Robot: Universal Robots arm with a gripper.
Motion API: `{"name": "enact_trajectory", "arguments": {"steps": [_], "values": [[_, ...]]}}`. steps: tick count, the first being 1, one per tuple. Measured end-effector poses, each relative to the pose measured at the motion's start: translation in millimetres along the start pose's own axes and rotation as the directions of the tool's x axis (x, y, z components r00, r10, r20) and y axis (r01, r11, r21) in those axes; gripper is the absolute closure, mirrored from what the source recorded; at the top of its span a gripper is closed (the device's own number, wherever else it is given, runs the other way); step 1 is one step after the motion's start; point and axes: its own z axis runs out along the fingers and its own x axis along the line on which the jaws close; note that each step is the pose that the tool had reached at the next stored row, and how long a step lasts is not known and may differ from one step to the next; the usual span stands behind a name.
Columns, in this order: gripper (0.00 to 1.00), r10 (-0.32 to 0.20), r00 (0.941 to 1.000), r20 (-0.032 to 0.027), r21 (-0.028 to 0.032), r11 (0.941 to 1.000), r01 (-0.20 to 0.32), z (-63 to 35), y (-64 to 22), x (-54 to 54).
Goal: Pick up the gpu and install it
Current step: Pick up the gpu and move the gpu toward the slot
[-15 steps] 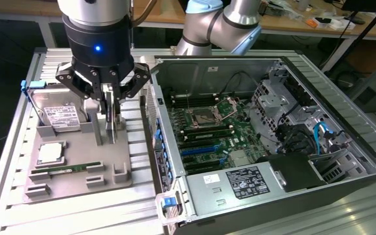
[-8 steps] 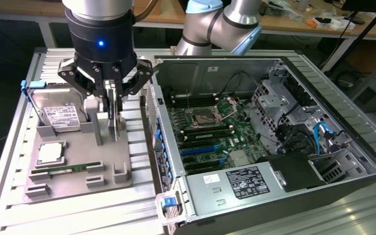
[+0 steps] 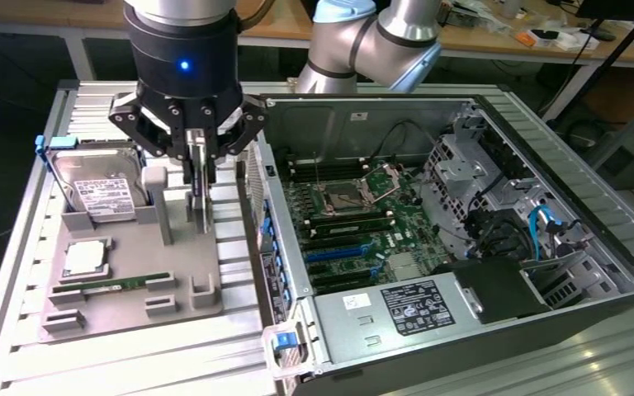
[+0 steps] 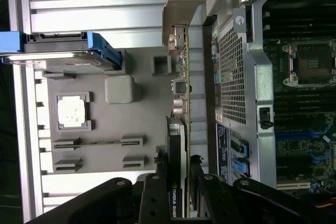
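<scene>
gpu (image 3: 201,210) (image 4: 181,103) clamped upright in gripper (image 3: 198,169) (image 4: 178,177), hanging below it over grey tray (image 3: 130,266), beside computer case (image 3: 339,115)

gpu (image 4: 177,129) with silvery metal bracket, matt grey plastic tray (image 3: 185,264), ribbed bare-metal table (image 3: 152,355)
</scene>
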Motion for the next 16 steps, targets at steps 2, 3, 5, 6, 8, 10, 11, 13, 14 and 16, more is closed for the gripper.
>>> {"name": "enact_trajectory", "arguments": {"steps": [2,3,5,6,8,10,11,13,14,16], "values": [[0.73,0.000,1.0000,-0.0001,0.0001,1.0000,0.000,-1.4,0.1,-1.9],[0.73,0.000,1.0000,0.0000,0.0000,1.0000,0.000,-3.3,0.3,-3.0],[0.73,0.000,1.0000,0.0000,0.0001,1.0000,0.000,-12.8,0.8,-4.4],[0.73,0.000,1.0000,0.0001,-0.0001,1.0000,0.000,-17.6,1.0,-4.9],[0.73,0.000,1.0000,0.0000,0.0001,1.0000,0.000,-28.2,1.5,-6.2],[0.73,0.000,1.0000,0.0000,0.0001,1.0000,0.000,-37.7,2.1,-10.4],[0.73,0.000,1.0000,0.0000,0.0000,1.0000,0.000,-39.1,2.3,-12.3],[0.73,0.000,1.0000,0.0001,0.0000,1.0000,0.000,-40.6,2.6,-16.7],[0.73,0.000,1.0000,0.0001,-0.0001,1.0000,0.000,-41.1,2.7,-18.9],[0.73,0.000,1.0000,0.0001,0.0000,1.0000,0.000,-42.0,3.0,-23.9]]}}
